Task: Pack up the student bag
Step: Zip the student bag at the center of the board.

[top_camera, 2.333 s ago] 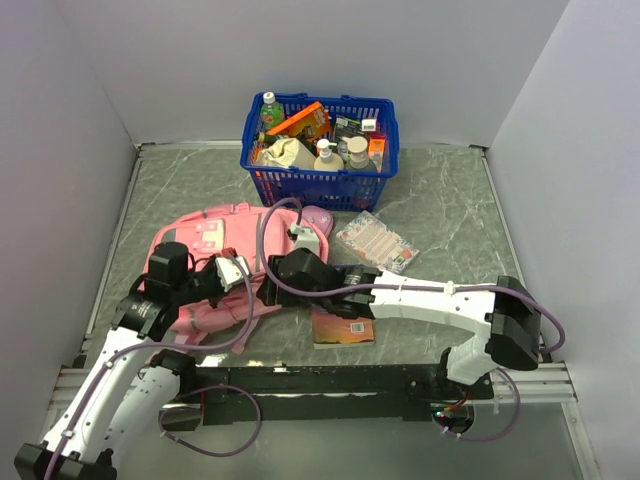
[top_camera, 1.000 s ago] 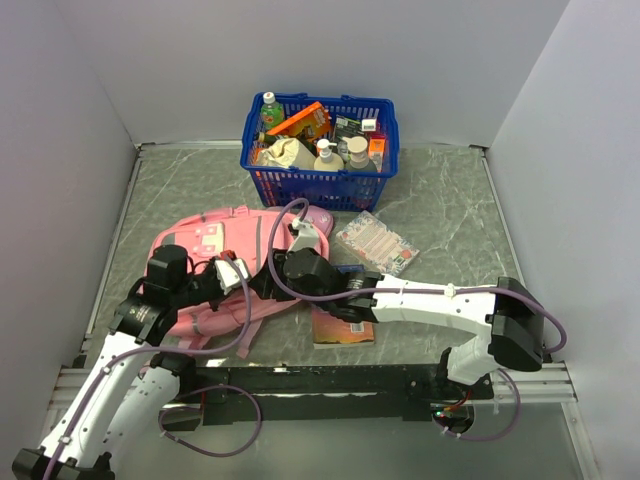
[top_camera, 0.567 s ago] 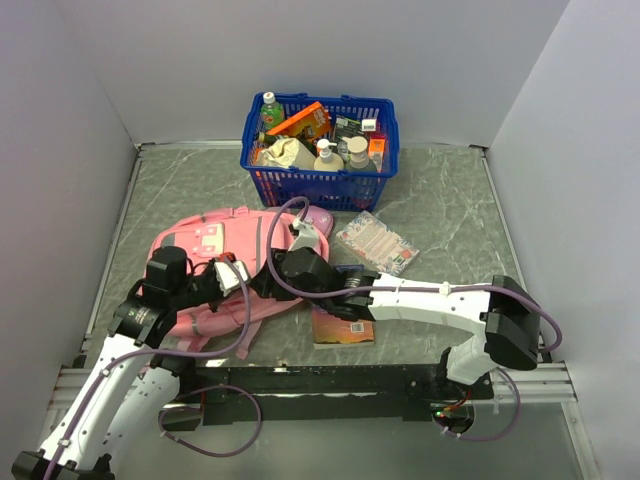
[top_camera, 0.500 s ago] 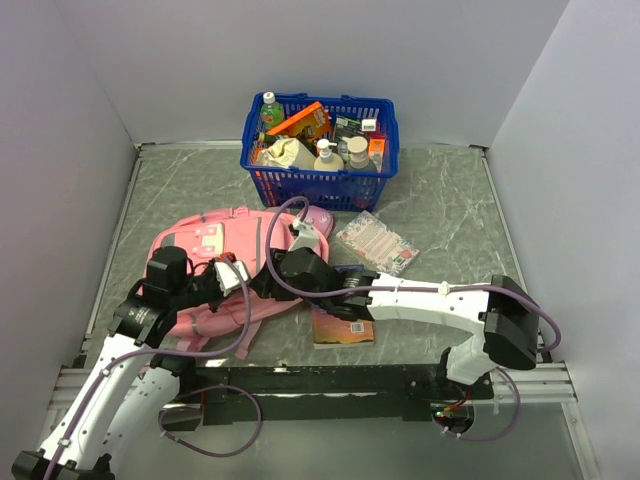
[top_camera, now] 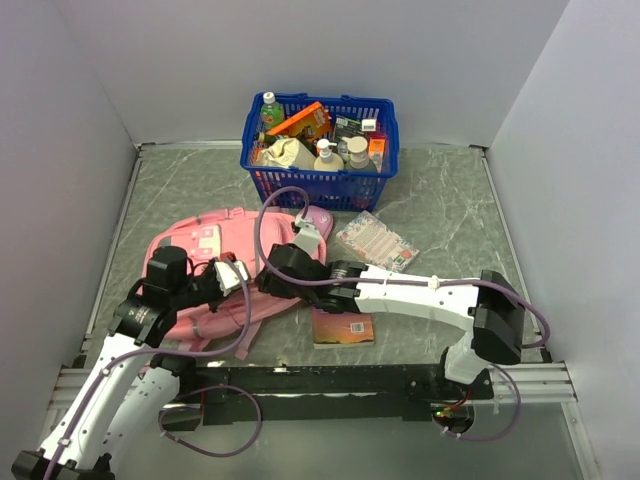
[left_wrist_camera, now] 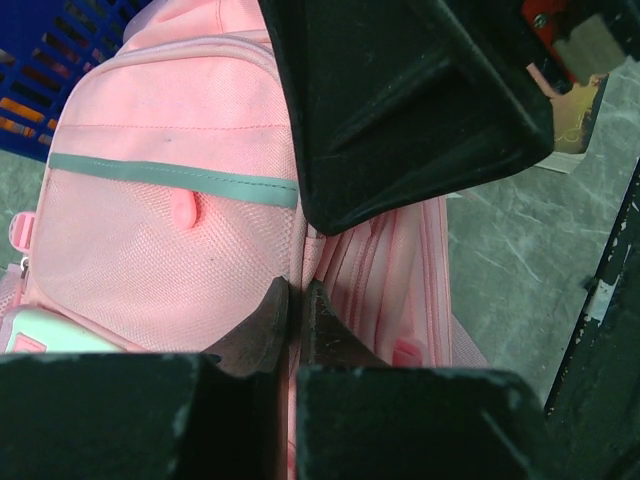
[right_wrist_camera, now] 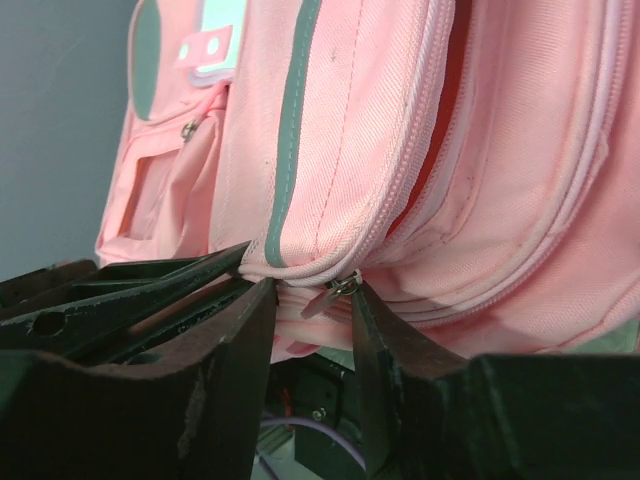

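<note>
The student bag (top_camera: 200, 250) lies flat on the left half of the table (top_camera: 440, 210), near of the blue basket (top_camera: 320, 185), and both arms meet at its near right edge. The left gripper (left_wrist_camera: 295, 310) has its fingertips pressed together on a fold of the pink fabric beside the zip seams, apparently pinning the bag in place. The right gripper (right_wrist_camera: 312, 290), reaching in from the right, stands partly open with a finger on each side of the small metal zip pull (right_wrist_camera: 335, 287); the pull sits in the gap, nearer one finger, and is not clamped. From the pull, the zip track runs up and away along the bag's edge, so once the fingers grip it the pull probably has to travel along that line, away from the left gripper's pinch.
</note>
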Controlling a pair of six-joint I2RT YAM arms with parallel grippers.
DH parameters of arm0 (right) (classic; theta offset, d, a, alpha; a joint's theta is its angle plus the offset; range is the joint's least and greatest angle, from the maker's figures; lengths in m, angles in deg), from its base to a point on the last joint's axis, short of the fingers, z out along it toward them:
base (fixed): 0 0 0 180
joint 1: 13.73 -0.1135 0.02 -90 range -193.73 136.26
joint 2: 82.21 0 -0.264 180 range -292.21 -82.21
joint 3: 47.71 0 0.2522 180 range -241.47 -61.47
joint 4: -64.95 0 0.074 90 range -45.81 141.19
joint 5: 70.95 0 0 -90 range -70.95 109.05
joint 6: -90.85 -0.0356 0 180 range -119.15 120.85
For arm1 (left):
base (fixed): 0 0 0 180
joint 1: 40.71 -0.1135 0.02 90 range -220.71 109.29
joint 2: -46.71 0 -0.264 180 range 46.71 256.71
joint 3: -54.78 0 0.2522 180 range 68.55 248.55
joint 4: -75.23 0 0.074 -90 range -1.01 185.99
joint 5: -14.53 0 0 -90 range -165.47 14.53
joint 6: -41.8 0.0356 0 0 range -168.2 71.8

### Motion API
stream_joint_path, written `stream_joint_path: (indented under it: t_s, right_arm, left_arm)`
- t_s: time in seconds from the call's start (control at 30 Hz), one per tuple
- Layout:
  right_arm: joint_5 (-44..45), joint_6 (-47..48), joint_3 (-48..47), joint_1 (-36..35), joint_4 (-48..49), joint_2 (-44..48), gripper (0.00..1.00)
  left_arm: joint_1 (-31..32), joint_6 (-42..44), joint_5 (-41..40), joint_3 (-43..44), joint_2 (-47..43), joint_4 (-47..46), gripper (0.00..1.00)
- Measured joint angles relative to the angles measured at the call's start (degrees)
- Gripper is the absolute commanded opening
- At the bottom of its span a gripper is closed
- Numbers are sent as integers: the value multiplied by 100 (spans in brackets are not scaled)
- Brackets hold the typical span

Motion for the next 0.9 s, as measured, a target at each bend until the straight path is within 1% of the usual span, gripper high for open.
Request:
stream_joint_path:
  t_s: [0.17, 0.27, 0.4, 0.53, 0.73, 0.83, 0.87, 0.9]
  right_arm:
    - [234, -31, -74, -98, -243, -39, 37]
    - [400, 17, -74, -186, -315, -37, 30]
    - [551, 177, -74, -273, -367, -37, 24]
    - [791, 599, -72, -348, -568, -37, 24]
    - [1078, 1161, -101, -417, -846, -37, 20]
    - [1113, 1620, -122, -428, -848, 24, 17]
    - [1099, 1834, -114, -411, -841, 70, 14]
    - [1064, 2037, -96, -380, -824, 129, 13]
  left_arm:
    - [11, 9, 17, 4, -2, 42, 1]
    - [22, 13, 46, 4, -11, 79, 1]
    - [28, 44, 52, 4, -39, 133, 1]
    - [28, 48, 68, 9, -44, 138, 1]
    - [28, 42, 120, 85, -42, 133, 1]
    - [33, 59, 170, 105, -39, 138, 1]
    - [33, 63, 188, 111, -39, 142, 1]
    - [33, 85, 212, 122, -42, 146, 1]
